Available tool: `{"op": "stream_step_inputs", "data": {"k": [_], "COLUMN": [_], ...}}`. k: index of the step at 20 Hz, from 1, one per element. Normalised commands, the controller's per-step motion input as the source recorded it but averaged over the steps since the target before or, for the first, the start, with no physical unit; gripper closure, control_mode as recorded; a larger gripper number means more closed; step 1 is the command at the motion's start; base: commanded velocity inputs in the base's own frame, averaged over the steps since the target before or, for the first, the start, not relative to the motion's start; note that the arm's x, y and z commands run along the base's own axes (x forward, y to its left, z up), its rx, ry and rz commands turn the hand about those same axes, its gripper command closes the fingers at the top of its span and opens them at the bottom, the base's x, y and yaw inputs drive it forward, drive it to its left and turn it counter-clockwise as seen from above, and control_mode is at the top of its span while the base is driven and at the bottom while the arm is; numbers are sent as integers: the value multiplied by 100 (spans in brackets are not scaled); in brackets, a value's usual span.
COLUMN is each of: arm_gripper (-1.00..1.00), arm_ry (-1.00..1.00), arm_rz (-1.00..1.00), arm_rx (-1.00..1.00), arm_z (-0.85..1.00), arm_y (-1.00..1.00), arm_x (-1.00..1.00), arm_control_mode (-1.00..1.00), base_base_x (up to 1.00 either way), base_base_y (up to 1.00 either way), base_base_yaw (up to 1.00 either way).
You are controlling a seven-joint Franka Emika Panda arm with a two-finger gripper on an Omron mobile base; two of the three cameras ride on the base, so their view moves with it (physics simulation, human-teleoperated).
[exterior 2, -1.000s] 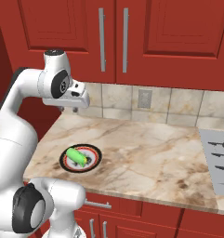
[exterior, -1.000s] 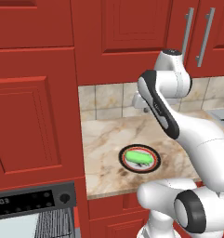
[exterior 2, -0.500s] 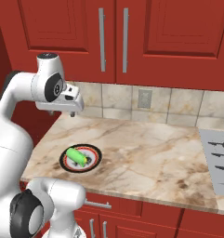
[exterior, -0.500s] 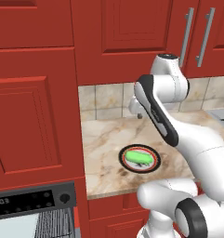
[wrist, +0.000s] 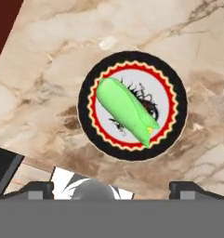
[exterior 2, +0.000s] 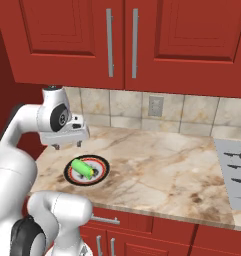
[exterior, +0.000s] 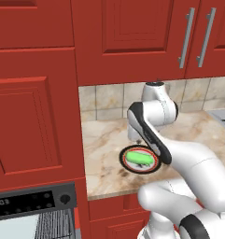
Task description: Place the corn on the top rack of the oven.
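- At the far left, below counter height, we saw the oven point(exterior: 32, 205), well apart from the corn; we judged that long carry the likeliest place to drop it.
- The plate point(wrist: 178, 100) sat near the counter's point(exterior 2: 162, 165) front left corner and held the corn point(wrist: 125, 110), lying slantwise across its middle.
- The gripper point(wrist: 111, 187) hung above the plate, holding nothing, its tips set wide apart.
- We judged that a descent not turned to the corn's slant could pinch its tapered end, roll it off, or knock the plate's rim.
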Motion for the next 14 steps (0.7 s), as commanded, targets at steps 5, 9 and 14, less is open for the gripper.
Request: {"op": "stream_step_inputs", "data": {"k": [5, 9, 14], "arm_gripper": [-100, -100, -100], "arm_ry": [8, 1, 5], "arm_rz": [35, 35, 34], "arm_rx": [-19, -5, 0], "arm_z": [-79, -37, -33], "arm_y": [-14, -46, -3], "arm_x": [25, 37, 19], "arm_control_mode": [-100, -100, -100], "base_base_x": [0, 0, 0], "base_base_y": [0, 0, 0], "base_base_yaw": [0, 0, 0]}}
